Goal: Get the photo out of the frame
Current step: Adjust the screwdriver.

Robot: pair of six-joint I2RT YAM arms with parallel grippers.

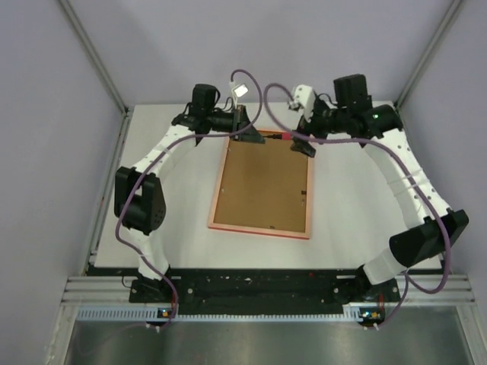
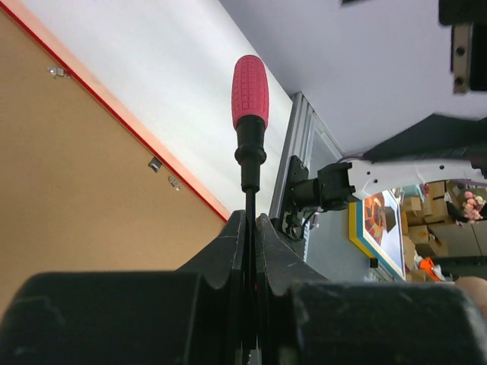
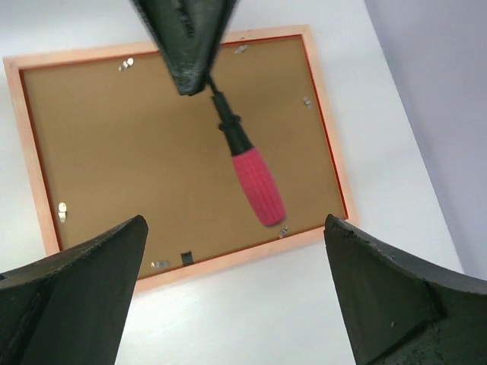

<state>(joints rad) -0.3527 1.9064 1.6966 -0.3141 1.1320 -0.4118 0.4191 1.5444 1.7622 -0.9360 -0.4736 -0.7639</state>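
The frame [image 1: 262, 186] lies face down in the middle of the table, its brown back [image 3: 137, 152] up inside a reddish rim. The photo is hidden under that back. My left gripper [image 1: 247, 131] hovers at the frame's far edge, shut on the thin black shaft of a screwdriver [image 2: 250, 91], whose red handle [image 3: 259, 186] points toward the right arm. My right gripper [image 3: 236, 224] stands wide open just beyond the handle, touching nothing. In the overhead view it [image 1: 300, 143] is over the frame's far right corner.
Small metal tabs [image 3: 62, 211] line the inside of the frame's back, one near the far edge [image 2: 154, 163]. White table [image 1: 175, 251] surrounds the frame. Grey walls [image 1: 76, 91] close in on the left, right and back.
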